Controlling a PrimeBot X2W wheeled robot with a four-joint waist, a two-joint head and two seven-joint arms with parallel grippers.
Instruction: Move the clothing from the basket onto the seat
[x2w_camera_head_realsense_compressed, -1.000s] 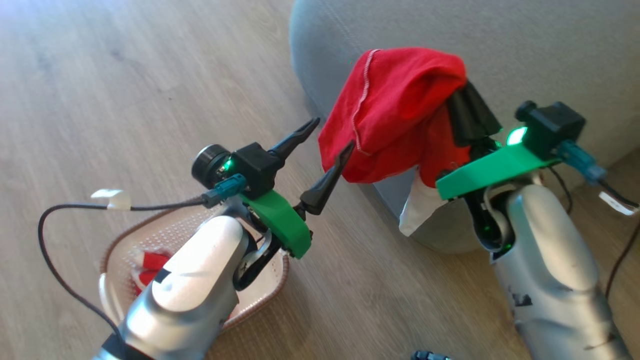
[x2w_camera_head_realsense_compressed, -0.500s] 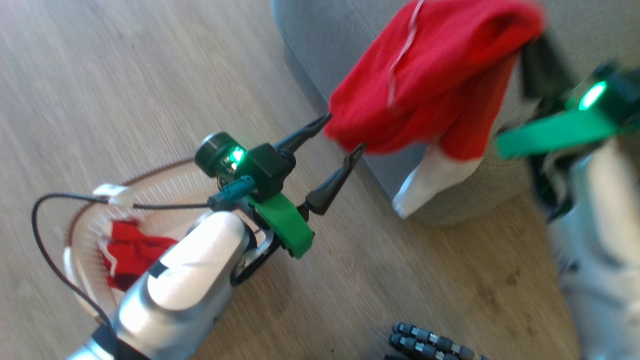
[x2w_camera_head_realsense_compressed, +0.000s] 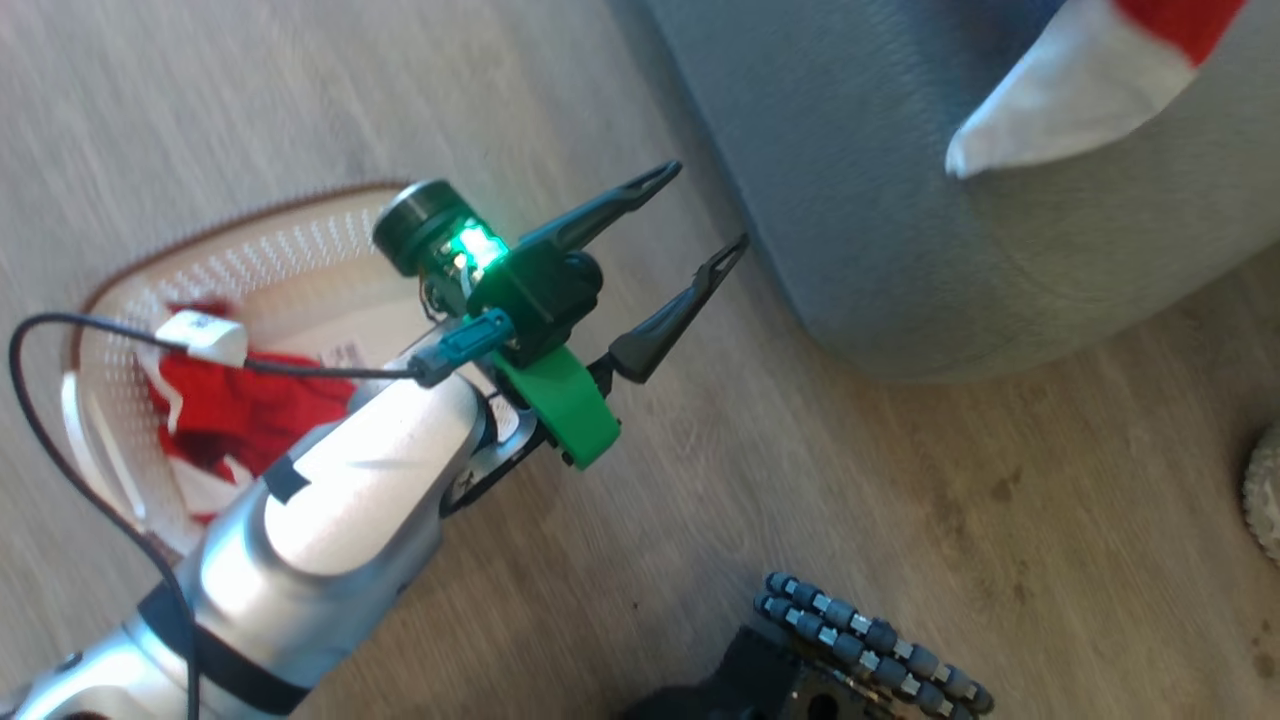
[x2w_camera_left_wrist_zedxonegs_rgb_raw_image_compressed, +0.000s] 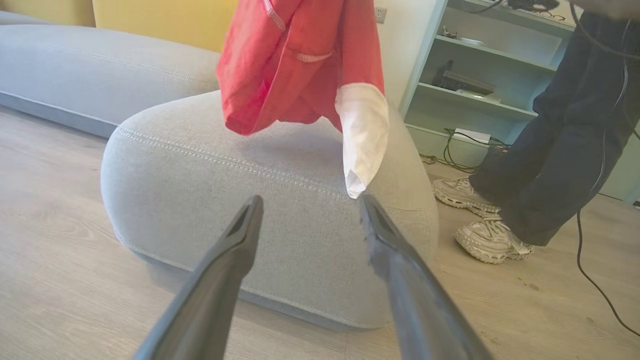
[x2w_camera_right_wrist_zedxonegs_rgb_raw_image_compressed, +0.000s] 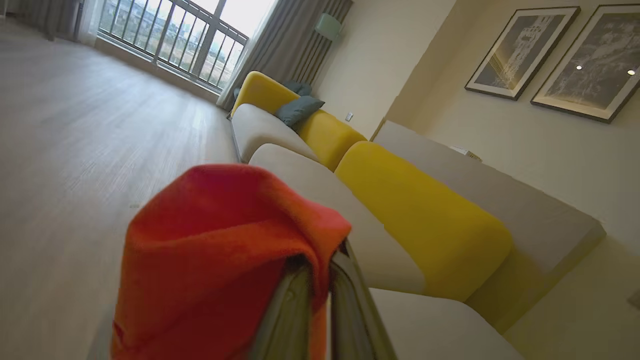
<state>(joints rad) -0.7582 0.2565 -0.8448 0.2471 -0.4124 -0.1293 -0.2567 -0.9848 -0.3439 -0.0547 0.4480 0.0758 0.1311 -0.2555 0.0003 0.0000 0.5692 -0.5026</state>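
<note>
Beside the seat, left arm: the pale forearm (x2w_camera_head_realsense_compressed: 340, 480) rises from the lower left of the head view and slants up and to the right, passing over the basket (x2w_camera_head_realsense_compressed: 230, 215).
Left gripper (x2w_camera_head_realsense_compressed: 708, 207): it hangs above the wooden floor (x2w_camera_head_realsense_compressed: 900, 500), just short of the seat's rounded corner, with its tips pointing at the grey side.
Left jaws: spread wide, nothing between them; in the left wrist view the two dark fingers (x2w_camera_left_wrist_zedxonegs_rgb_raw_image_compressed: 225, 270) frame the seat's (x2w_camera_left_wrist_zedxonegs_rgb_raw_image_compressed: 225, 190) stitched edge.
Right gripper (x2w_camera_right_wrist_zedxonegs_rgb_raw_image_compressed: 324, 260): in its own wrist view the fingers point along the row of sofa cushions, towards the yellow backrest (x2w_camera_right_wrist_zedxonegs_rgb_raw_image_compressed: 420, 215).
Right jaws: clenched on a fold of the red garment (x2w_camera_right_wrist_zedxonegs_rgb_raw_image_compressed: 215, 235), which drapes over the fingertips and falls to the left.
Held garment: in the left wrist view it hangs bunched over the top of the seat, with its white end (x2w_camera_left_wrist_zedxonegs_rgb_raw_image_compressed: 362, 135) dangling past the stitched edge; whether it touches the cushion cannot be told.
Head view of that garment: the white end (x2w_camera_head_realsense_compressed: 1060, 110) shows at the top right, against the grey side of the seat (x2w_camera_head_realsense_compressed: 900, 250).
Basket contents: more red clothing (x2w_camera_head_realsense_compressed: 240, 410) with white trim lies crumpled inside, partly behind the forearm.
Bystander: a person's trousered legs and pale shoes (x2w_camera_left_wrist_zedxonegs_rgb_raw_image_compressed: 492, 240) stand on the floor to the right of the seat.
</note>
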